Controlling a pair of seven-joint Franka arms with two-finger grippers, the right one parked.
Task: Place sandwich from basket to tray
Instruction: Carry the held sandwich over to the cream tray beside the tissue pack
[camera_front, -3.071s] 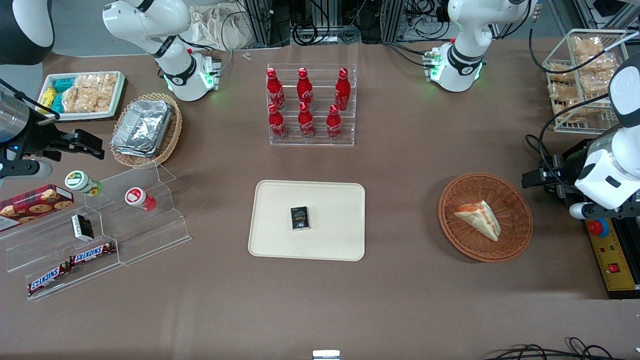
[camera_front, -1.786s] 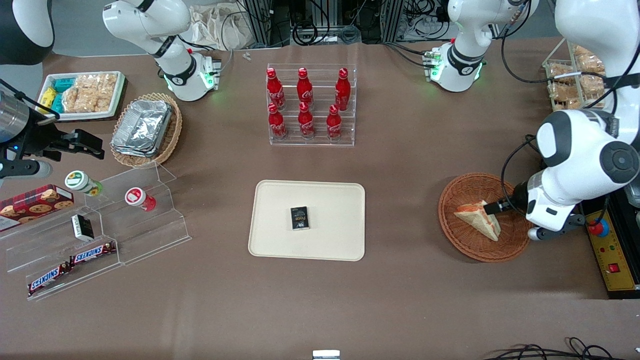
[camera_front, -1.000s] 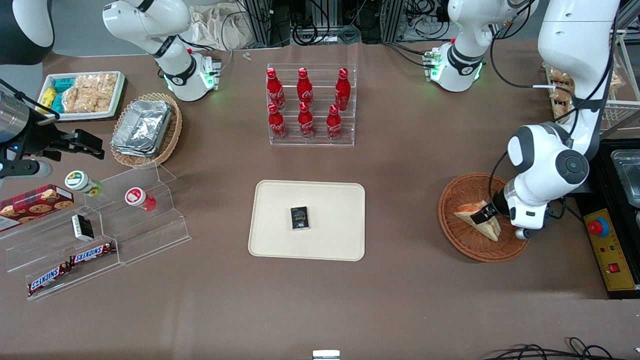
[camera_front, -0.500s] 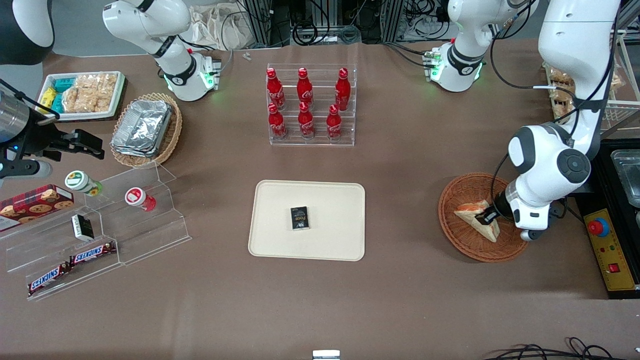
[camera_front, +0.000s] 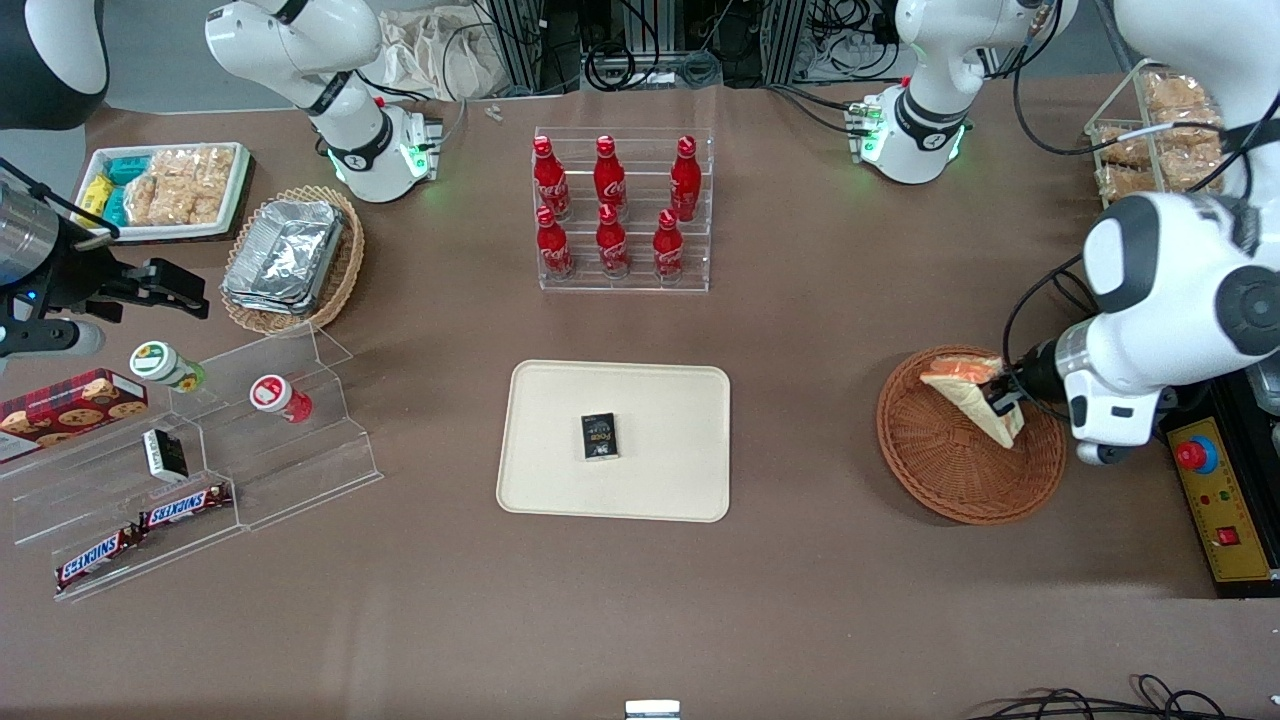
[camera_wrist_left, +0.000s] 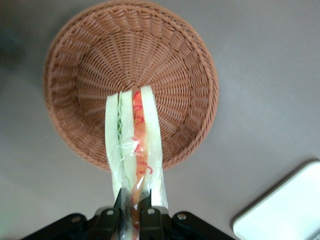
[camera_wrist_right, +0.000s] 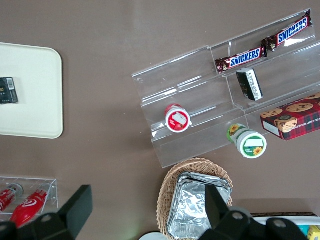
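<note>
**A:** Where is the sandwich (camera_front: 972, 400) just now?

**B:** Off the floor of the basket (camera_front: 940, 475), held up in the air above it. From the front it hangs over the part of the basket farther from that camera, toward the working arm's end of the table. The wrist camera looks straight down past it and shows the basket's woven bottom bare underneath.

**A:** And the gripper (camera_front: 1000, 396)?

**B:** Above the basket too, at the sandwich's end nearest the arm. Its two fingers (camera_wrist_left: 110, 220) are closed tight on the wedge, with the white bread and the red and green filling squeezed between them. Only the sandwich is in its grasp.

**A:** How does the sandwich sit in the grip?

**B:** On edge, filling stripe facing the wrist camera, its free end pointing out over the basket.

**A:** The tray (camera_front: 660, 490)?

**B:** Flat on the brown table, well apart from the basket, toward the parked arm's end. A small dark box (camera_front: 599, 436) lies near its middle.
</note>
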